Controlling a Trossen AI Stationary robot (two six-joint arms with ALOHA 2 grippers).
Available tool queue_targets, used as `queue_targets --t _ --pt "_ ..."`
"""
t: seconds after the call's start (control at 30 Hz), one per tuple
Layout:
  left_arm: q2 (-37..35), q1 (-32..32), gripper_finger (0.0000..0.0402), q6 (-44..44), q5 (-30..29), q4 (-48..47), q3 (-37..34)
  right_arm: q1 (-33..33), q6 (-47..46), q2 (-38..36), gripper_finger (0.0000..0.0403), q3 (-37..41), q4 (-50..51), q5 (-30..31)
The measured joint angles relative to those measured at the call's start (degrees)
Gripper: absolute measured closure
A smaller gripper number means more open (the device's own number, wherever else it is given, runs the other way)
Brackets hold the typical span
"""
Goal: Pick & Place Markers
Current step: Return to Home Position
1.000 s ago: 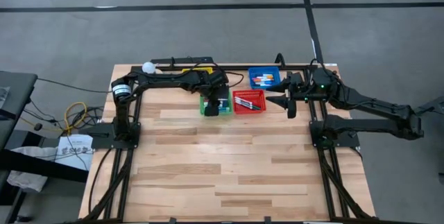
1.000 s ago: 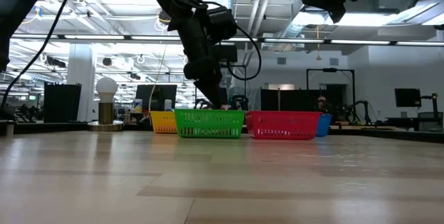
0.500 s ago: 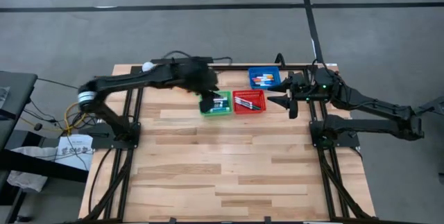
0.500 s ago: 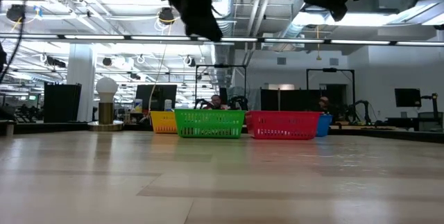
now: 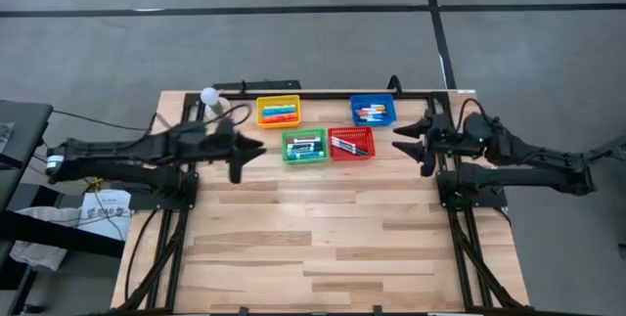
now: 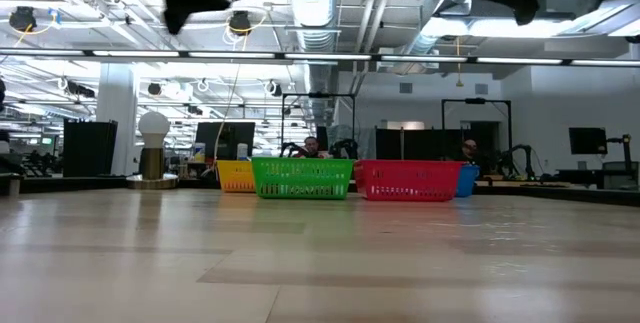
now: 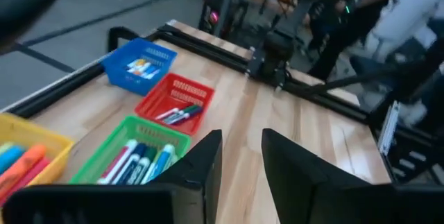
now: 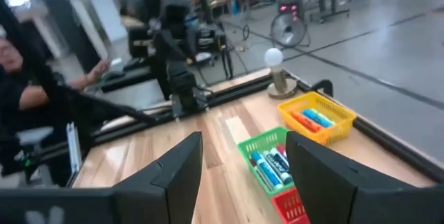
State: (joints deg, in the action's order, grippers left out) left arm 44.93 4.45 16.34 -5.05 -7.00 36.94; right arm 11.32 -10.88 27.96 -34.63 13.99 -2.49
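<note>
**Markers binned, both end effectors empty**

The left end effector (image 5: 256, 148) hangs over the counter (image 5: 323, 238) with its fingers spread and nothing between them. The right end effector (image 5: 399, 138) faces it, also spread and empty.

The green basket (image 5: 285, 147) stands just ahead of the left end effector. The red basket (image 5: 352, 156) touches it on the side nearer the right end effector.

Ahead and off to one side of each are the yellow basket (image 5: 260, 111), nearer the left, and the blue basket (image 5: 393, 111), nearer the right.

All the markers (image 5: 305, 146) in view lie inside baskets. Those in the green one lie roughly along the line joining the two end effectors.

No marker shows on the bare counter, so picking looks finished. What remains is probably only parking the arms.
</note>
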Motion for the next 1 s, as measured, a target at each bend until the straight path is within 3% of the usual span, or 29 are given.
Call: queue_targets --t 0.13,0.23,0.5,0.67,1.0 --pt "-10.02 -5.03 0.0300 2.44 -7.12 0.54 -7.41 -2.82 -4.44 -5.94 0.0206 7.39 -3.57 2.86" --pt "-15.82 -7.02 0.0300 1.62 -9.20 0.71 -11.10 -3.89 -7.41 -9.96 0.0207 11.49 -4.20 3.12" --pt "-25.42 -7.70 0.0300 -0.83 -8.35 0.58 -18.57 -4.93 -11.70 -21.16 0.0204 18.39 -0.42 11.58" --pt "-28.44 -7.70 0.0300 0.69 -7.83 0.45 -22.20 -4.93 -14.13 -27.74 0.0205 22.96 0.74 11.74" --pt "-36.34 -7.88 0.0300 0.61 -6.92 0.84 -28.04 -4.93 -16.10 -27.84 0.0204 28.32 -1.54 11.95"
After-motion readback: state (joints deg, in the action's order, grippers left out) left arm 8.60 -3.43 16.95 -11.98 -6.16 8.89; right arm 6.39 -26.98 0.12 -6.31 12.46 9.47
